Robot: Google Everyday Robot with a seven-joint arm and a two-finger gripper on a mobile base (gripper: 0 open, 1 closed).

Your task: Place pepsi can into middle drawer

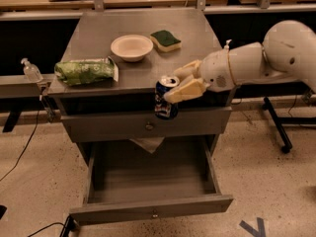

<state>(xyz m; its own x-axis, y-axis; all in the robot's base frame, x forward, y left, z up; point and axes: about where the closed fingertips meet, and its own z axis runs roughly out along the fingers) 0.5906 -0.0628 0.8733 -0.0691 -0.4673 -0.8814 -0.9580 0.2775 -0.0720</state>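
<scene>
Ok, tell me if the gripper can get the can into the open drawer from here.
Probably yes. The gripper holds the can at the tabletop's front edge, roughly above the pulled-out drawer. Nothing shows between them, so it seems to need only a short move forward and down.
</scene>
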